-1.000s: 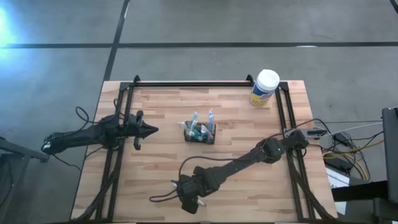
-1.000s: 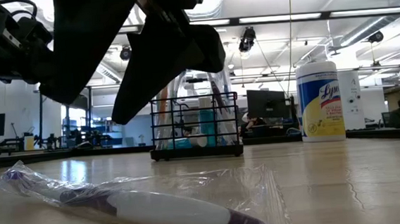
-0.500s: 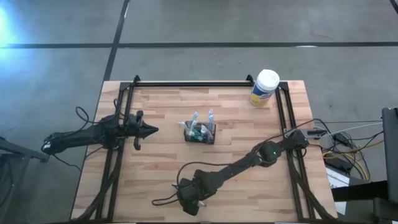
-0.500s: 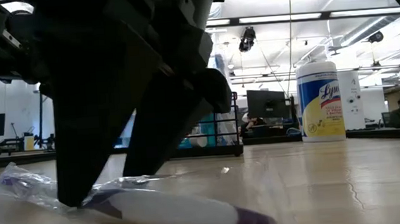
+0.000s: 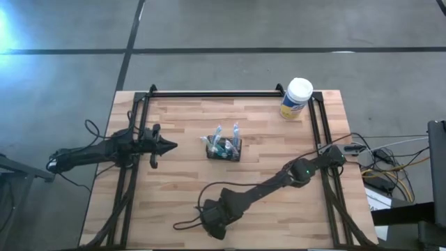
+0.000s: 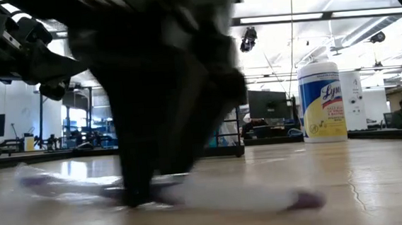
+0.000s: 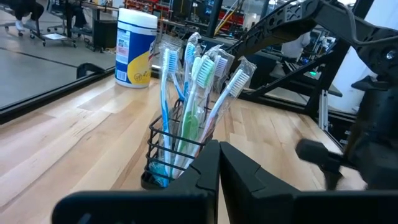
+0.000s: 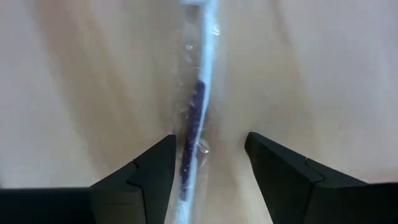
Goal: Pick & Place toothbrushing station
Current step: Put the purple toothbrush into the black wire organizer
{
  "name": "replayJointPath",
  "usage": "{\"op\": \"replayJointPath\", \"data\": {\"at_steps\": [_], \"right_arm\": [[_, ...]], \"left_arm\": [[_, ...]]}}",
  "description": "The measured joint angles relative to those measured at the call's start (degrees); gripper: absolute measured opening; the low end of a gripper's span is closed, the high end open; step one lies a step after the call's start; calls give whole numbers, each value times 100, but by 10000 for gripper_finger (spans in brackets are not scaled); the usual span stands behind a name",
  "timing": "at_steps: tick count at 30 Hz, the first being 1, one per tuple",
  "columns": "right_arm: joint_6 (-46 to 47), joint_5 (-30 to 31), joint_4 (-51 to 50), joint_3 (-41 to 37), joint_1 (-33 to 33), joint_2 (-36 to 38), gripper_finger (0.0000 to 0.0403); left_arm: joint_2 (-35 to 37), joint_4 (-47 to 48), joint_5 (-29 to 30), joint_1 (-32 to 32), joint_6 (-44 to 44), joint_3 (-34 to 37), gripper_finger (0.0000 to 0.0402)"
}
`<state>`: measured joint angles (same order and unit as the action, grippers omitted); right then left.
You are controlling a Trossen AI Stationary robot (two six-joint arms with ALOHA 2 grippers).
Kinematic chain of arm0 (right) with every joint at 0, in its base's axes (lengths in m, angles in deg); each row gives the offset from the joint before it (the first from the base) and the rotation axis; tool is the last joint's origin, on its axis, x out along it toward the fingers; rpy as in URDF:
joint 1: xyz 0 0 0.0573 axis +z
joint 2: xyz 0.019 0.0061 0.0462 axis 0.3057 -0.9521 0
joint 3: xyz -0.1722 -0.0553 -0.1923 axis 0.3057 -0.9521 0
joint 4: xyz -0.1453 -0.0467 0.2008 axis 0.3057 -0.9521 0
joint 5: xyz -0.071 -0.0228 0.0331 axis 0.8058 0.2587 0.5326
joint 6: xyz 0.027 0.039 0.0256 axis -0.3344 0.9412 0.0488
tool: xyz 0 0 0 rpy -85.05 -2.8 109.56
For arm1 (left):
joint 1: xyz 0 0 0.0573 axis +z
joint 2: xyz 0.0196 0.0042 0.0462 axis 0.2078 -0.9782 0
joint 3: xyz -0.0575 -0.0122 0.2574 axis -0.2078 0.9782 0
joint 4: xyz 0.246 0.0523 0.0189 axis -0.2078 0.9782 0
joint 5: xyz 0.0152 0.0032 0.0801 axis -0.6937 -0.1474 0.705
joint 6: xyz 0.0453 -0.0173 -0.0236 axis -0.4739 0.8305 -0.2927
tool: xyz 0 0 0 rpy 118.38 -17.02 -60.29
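The toothbrushing station [image 5: 223,148] is a small black wire holder with several wrapped toothbrushes standing in it [image 7: 186,124], at the table's middle. A purple-and-white toothbrush in a clear plastic wrap [image 8: 196,106] lies flat on the table near the front edge [image 6: 221,196]. My right gripper [image 8: 208,158] is open and points down over it, one finger on either side of the handle [image 5: 212,224]. My left gripper [image 7: 219,163] is shut and waits level at the table's left [image 5: 167,146], pointing at the station. My right gripper comes from above with open fingers set across the wrapped toothbrush. In the low view one fingertip [image 6: 137,199] is down on the plastic wrap beside the handle [image 8: 186,155]. I cannot tell whether it touches the brush itself. The brush lies flat on the table.
A white-lidded canister with a yellow label [image 5: 297,98] stands at the far right corner [image 6: 321,103]. Black rails [image 5: 209,93] run along the table's far, left and right sides. My right arm reaches over the wood between the station and the front edge.
My right gripper has come down to the table over the wrapped toothbrush and tipped steeper, its fingers staying open. The toothbrush has slid a little toward the table's right under it.
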<state>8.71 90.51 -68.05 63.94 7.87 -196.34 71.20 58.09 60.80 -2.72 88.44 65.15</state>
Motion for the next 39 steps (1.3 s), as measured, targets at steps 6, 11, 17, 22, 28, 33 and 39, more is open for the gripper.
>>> {"op": "replayJointPath", "data": {"at_steps": [6, 11, 17, 22, 28, 33, 39], "right_arm": [[-78, 108, -593, -18, -2, 4, 203], [-277, 112, -628, -27, 20, 8, 194], [-463, 112, -645, -16, 23, 8, 118], [-724, 95, -701, 178, 24, 4, 33], [-967, 104, -670, 397, 20, 95, 20], [-1398, 224, -568, 379, 35, 380, 19], [-2118, 229, -254, 401, 63, 967, 19]], "left_arm": [[0, 0, 0, 0, 0, 0, 14], [0, 6, 0, 0, -34, 0, 14], [0, 48, 1, 0, -39, -7, 14], [0, 63, 2, 0, -37, -9, 14], [0, 81, 0, 0, 22, -11, 14], [0, 101, -4, -1, 54, -11, 14], [0, 103, -13, 0, 85, -13, 14]]}}
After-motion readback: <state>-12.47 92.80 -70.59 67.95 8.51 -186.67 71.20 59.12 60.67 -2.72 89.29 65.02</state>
